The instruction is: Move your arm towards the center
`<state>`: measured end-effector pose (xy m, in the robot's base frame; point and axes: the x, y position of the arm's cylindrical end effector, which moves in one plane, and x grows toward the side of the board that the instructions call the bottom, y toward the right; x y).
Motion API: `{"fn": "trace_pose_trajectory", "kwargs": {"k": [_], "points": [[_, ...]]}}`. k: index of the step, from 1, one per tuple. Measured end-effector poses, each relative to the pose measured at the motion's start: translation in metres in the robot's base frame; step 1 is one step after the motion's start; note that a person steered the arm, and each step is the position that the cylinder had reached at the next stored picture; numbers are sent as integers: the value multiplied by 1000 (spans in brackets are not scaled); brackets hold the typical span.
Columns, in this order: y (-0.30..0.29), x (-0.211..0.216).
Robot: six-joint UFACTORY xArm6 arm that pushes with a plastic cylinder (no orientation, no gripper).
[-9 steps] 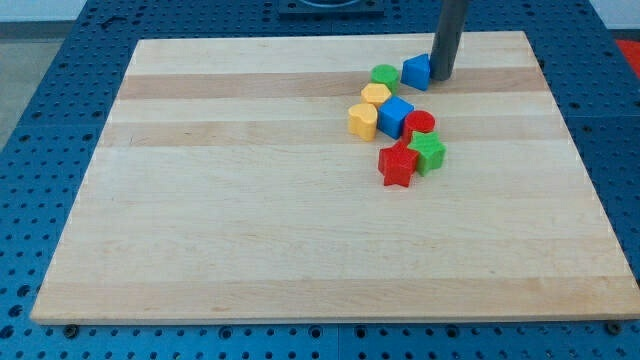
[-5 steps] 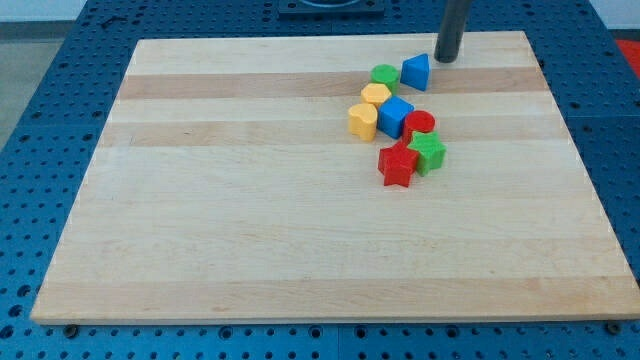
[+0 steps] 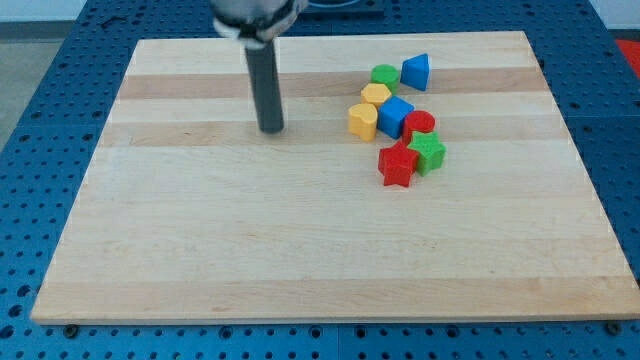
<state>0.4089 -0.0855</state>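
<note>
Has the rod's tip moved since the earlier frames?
Yes. My tip has swung toward the view's left and down, away from the blue triangular block, which stayed put.

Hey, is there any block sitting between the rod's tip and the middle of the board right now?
Nothing visible is. My tip rests on bare wood toward the view's top left of the board's middle. The blocks all cluster to the view's right; the nearest, a yellow block, stands clear of that path.

My tip (image 3: 271, 130) rests on the wooden board (image 3: 200, 240), well left of the yellow block (image 3: 362, 120) and its cluster.
</note>
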Motion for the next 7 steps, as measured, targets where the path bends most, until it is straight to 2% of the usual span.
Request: {"fn": "trace_pose_trajectory", "kwargs": {"k": [1, 2, 3, 5, 7], "points": [[-1, 47], [0, 58], [5, 57], [21, 24], [67, -7]]}}
